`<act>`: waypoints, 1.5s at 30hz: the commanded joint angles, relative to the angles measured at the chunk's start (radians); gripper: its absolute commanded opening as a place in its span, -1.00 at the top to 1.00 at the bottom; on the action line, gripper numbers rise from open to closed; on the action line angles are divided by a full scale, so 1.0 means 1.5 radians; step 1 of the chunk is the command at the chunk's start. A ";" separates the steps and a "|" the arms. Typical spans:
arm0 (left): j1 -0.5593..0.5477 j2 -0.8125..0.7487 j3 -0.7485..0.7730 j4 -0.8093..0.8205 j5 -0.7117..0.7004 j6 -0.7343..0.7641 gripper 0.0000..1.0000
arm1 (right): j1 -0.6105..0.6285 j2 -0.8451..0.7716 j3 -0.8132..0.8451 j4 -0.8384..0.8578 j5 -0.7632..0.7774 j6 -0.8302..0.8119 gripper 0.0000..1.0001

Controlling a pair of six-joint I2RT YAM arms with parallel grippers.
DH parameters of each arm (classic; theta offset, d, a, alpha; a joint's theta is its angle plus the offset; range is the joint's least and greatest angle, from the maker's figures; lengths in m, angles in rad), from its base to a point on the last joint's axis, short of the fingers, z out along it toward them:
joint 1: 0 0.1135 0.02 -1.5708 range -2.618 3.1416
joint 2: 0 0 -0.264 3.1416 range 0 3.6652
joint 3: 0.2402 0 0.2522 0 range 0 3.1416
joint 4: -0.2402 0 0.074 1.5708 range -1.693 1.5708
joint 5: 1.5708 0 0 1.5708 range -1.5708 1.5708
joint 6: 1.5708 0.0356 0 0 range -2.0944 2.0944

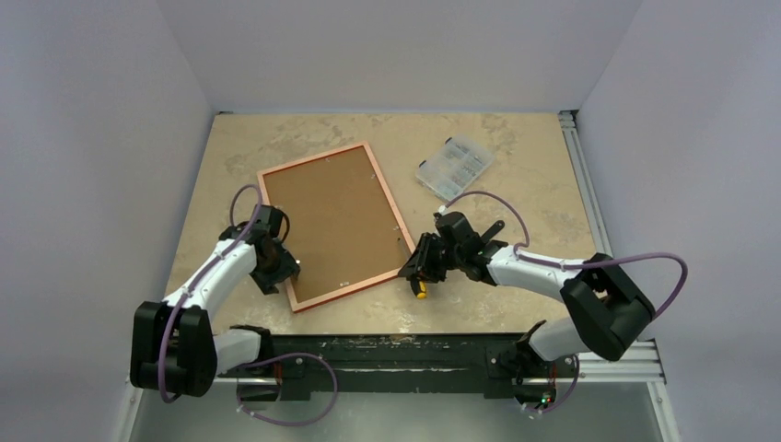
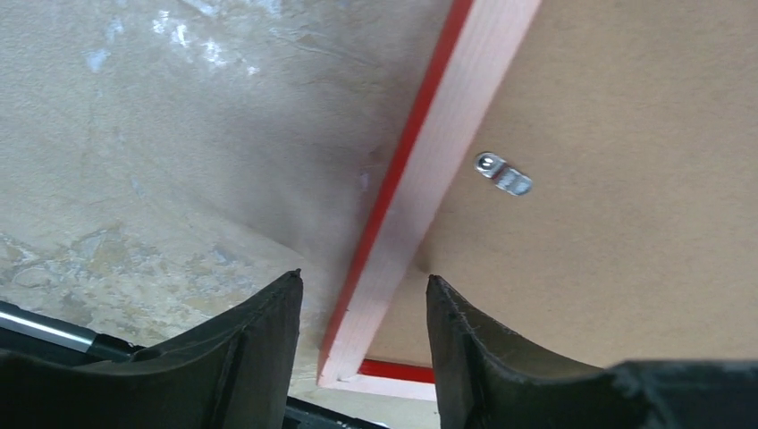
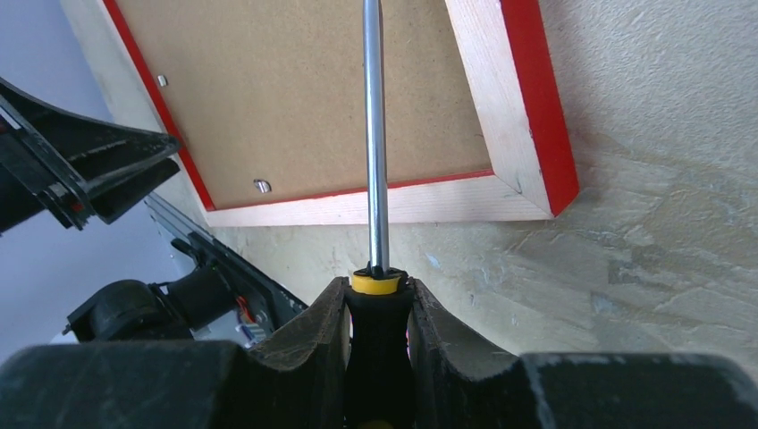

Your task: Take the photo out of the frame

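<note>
Nothing out yet: frame (image 2: 451, 134) face-down mid-picture on the surface (image 1: 276, 138), photo (image 1: 332, 221) inside, board back up, clips (image 2: 503, 173) probably need turning. My left pincer (image 2: 363, 277) open astride its left rail; right pincer (image 3: 377, 284) gripping screwdriver (image 3: 374, 134).

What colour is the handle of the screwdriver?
The screwdriver has a black handle with a yellow collar, clearest in the right wrist view.

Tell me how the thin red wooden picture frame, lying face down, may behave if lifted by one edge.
The thin red wooden frame looks rigid, so it probably tilts up as one piece. It is wide and flat, so held at one edge it may twist. It lies flat on the beige stone-pattern tabletop, so a push probably slides it.
</note>
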 commanded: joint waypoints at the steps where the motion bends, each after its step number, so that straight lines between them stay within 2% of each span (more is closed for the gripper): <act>1: -0.003 -0.016 -0.024 0.024 -0.033 -0.027 0.06 | -0.003 -0.006 0.029 0.040 0.005 0.033 1.00; 11: -0.004 -0.009 -0.040 0.053 -0.031 -0.021 0.51 | -0.014 0.033 0.042 0.032 0.028 0.072 1.00; 15: -0.005 -0.008 -0.044 0.059 -0.027 -0.019 0.62 | -0.019 0.054 0.053 0.032 0.025 0.079 1.00; 20: -0.005 0.006 -0.024 0.038 -0.033 -0.002 0.98 | -0.023 0.076 0.068 0.033 0.019 0.082 1.00; 31: -0.005 0.004 -0.025 0.040 -0.029 0.014 1.00 | -0.030 0.125 0.103 0.026 0.009 0.057 1.00; 38: -0.007 0.002 -0.025 0.046 -0.019 0.024 1.00 | -0.031 0.161 0.168 -0.066 -0.001 -0.062 1.00; 45: -0.007 -0.002 -0.023 0.047 -0.017 0.025 1.00 | -0.030 0.158 0.187 -0.113 -0.017 -0.124 1.00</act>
